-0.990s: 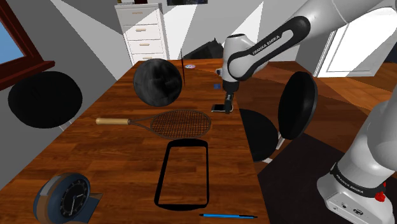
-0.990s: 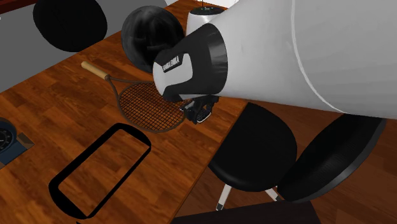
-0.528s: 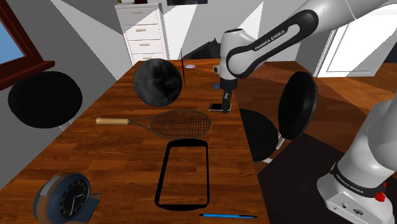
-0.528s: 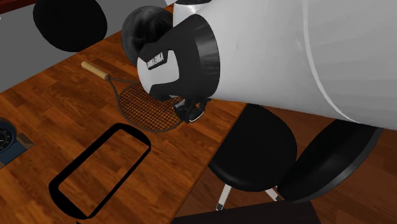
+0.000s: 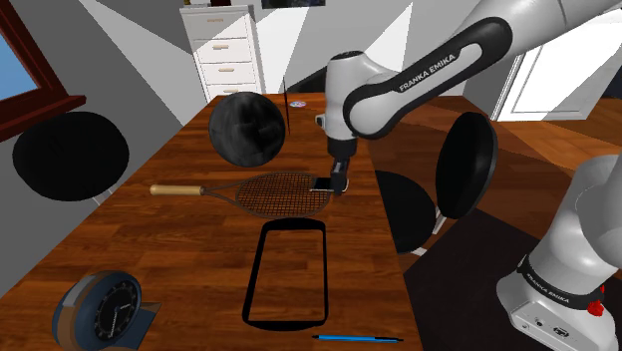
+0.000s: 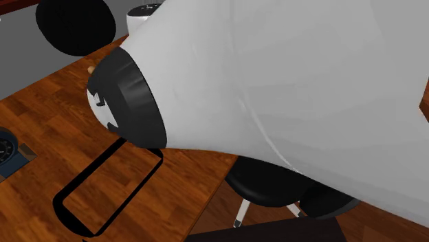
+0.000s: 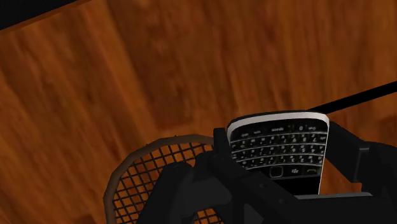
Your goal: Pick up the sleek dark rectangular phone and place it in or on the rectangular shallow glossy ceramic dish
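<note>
Wood-grain boards form the long surface (image 5: 169, 249), set in a grey-walled room with a white chest of drawers (image 5: 224, 50) at the far end. A black office chair (image 5: 466, 165) stands on the shoulder view's right and another (image 5: 70, 155) on its left. A dark ball (image 5: 246, 130), a tennis racket (image 5: 244, 189), a desk clock (image 5: 105, 307) and a blue pen (image 5: 357, 338) also lie on the wood.

The hand (image 5: 339, 181) is clamped on the keypad phone (image 7: 278, 143), one finger on each long side. It holds the phone clear of the surface, above the rim of the racket's strung head. The black-rimmed dish (image 5: 252, 284) lies just in front of the racket in the shoulder view.

The step in hand looks like the carry. To do it well, keep enough height to clear the racket frame and travel until the phone is centred over the dish. Then line up the long axes and lower it close to the dish floor. Only then part the fingers, so the phone cannot tip onto the rim.
</note>
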